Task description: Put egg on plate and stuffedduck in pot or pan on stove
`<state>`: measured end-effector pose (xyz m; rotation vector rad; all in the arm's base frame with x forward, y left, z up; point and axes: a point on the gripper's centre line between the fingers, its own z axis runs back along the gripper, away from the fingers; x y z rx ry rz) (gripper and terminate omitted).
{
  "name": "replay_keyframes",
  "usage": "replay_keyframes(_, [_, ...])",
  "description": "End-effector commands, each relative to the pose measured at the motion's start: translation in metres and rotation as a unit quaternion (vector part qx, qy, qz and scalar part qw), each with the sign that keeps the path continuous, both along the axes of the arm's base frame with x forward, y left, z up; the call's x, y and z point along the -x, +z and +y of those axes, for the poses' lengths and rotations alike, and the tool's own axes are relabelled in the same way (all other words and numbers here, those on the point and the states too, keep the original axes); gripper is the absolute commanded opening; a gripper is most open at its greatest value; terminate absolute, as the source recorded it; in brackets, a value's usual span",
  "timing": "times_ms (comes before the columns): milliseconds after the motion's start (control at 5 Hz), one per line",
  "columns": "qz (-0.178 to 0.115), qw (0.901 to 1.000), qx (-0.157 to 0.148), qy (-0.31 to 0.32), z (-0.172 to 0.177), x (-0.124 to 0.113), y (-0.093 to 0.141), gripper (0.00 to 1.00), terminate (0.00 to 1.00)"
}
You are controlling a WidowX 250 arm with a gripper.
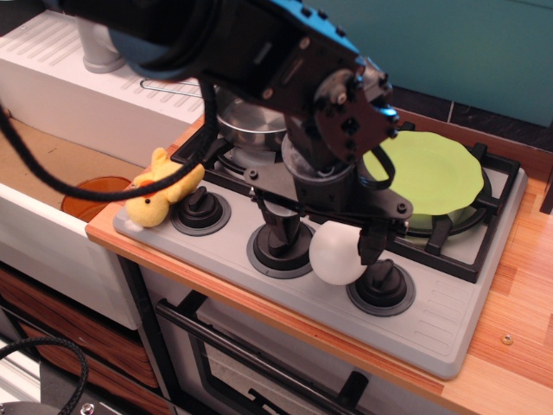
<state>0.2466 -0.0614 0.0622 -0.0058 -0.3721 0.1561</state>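
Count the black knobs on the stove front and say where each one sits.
3. Left knob beside the stuffedduck; middle knob under the gripper; right knob beside the egg.

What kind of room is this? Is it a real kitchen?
It looks like a play kitchen, not a real one. There is a grey toy stove with black knobs, a shiny pan on a burner, and a white sink beside it.

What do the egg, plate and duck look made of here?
Egg: smooth matte white, probably plastic, no seams visible. Plate: thin lime-green, evenly coloured with a wavy rim, likely plastic. Duck: fuzzy yellow plush fabric, soft slumped shape.
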Motion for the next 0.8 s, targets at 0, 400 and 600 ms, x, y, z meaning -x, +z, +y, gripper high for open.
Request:
replay_keyframes(0, [-0.028, 0.9996, 0.001, -0.003, -0.002, -0.006, -0.009, 1.0, 0.0])
replay_keyframes(400, [-0.042, 0.9991, 0.003, -0.004, -0.004, -0.01, -0.024, 1.0, 0.0])
replay_keyframes(600, [-0.041, 0.9992, 0.005, -0.001, -0.005, -0.012, -0.028, 1.0, 0.0])
